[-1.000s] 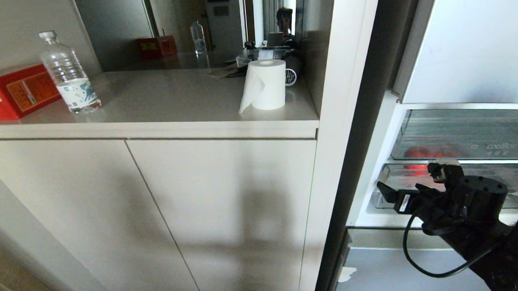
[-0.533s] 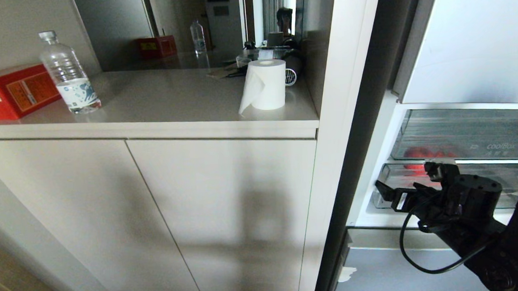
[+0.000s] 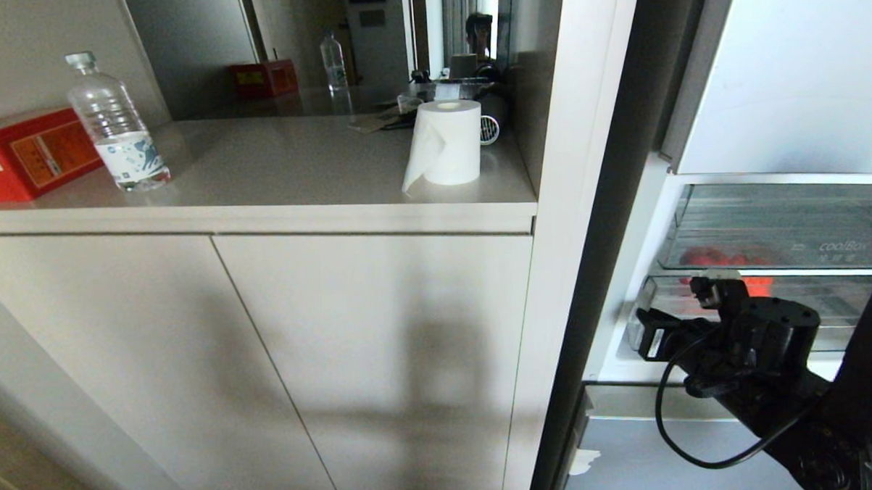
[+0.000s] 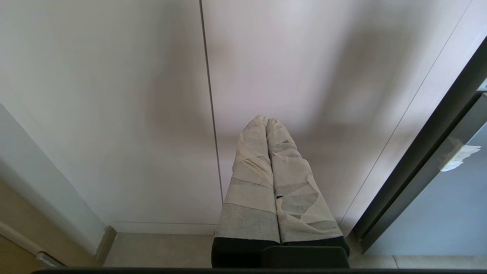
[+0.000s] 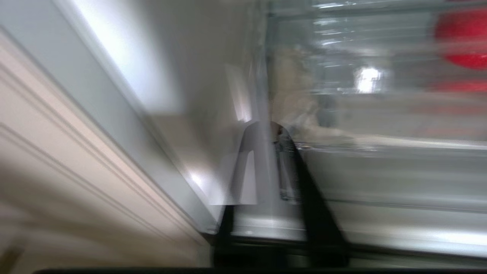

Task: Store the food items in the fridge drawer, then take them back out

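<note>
The fridge drawer [image 3: 841, 312] is the lower clear bin in the open fridge at the right. Two red food items [image 3: 707, 256] show as blurs through the clear plastic behind my right arm. In the right wrist view one red fruit [image 5: 462, 42] lies deep inside the drawer [image 5: 380, 171]. My right gripper [image 3: 646, 332] is at the drawer's front left corner. Its fingertips meet [image 5: 268, 127] with the clear corner edge between the fingers. My left gripper [image 4: 265, 121] hangs shut and empty in front of the cabinet doors, its fingers wrapped in tape.
Above the drawer sits a clear bin with printed lettering [image 3: 783, 225]. On the counter [image 3: 296, 199] at the left stand a water bottle [image 3: 116, 125], a red box [image 3: 27, 154] and a paper roll [image 3: 447, 143]. A white cabinet side [image 3: 579, 196] borders the fridge.
My right gripper has moved left and in toward the drawer's front left corner. Its fingers, spread wide before, have closed.
</note>
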`<state>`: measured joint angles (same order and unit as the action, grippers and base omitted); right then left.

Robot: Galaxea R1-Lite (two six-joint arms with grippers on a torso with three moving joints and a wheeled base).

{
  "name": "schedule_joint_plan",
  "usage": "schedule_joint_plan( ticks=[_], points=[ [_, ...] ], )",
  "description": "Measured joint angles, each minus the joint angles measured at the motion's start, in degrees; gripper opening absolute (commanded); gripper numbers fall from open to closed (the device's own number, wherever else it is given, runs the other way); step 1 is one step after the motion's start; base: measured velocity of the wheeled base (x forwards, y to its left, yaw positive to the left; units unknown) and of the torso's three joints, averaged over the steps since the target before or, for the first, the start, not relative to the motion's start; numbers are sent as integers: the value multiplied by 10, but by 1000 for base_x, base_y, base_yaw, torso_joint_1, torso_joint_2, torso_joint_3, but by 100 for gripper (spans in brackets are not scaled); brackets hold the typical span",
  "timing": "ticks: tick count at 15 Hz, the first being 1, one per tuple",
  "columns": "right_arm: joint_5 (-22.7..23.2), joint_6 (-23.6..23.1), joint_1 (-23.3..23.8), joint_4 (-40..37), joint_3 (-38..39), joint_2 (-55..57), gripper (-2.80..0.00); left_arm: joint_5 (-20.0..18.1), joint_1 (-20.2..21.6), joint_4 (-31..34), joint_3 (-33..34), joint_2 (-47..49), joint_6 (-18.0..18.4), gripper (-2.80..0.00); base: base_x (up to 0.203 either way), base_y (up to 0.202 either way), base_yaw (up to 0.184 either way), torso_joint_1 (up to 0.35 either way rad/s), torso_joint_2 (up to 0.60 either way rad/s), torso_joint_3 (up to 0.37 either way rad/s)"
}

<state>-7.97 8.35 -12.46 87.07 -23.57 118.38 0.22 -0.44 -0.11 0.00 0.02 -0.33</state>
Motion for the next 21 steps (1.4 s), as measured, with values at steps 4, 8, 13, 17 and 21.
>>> schedule_joint_plan(
  ticks=[4,8,13,17,21],
  points=[
    [-4,0,-14,0,-6,4,-280,0,-1,0,0,0,0,-280,0,0,0,0,0,0],
    [-14,0,-16,1,31,-19,-280,0,0,0,0,0,0,-280,0,0,0,0,0,0],
    [-13,2,-19,5,138,-78,-280,0,0,0,0,0,0,-280,0,0,0,0,0,0],
    [-14,31,-26,-2,211,-123,0,0,0,0,0,0,0,-280,0,0,0,0,0,0],
    [-27,62,-31,-1,234,-160,0,0,-1,0,0,0,0,-280,0,0,0,0,0,0]
  ],
)
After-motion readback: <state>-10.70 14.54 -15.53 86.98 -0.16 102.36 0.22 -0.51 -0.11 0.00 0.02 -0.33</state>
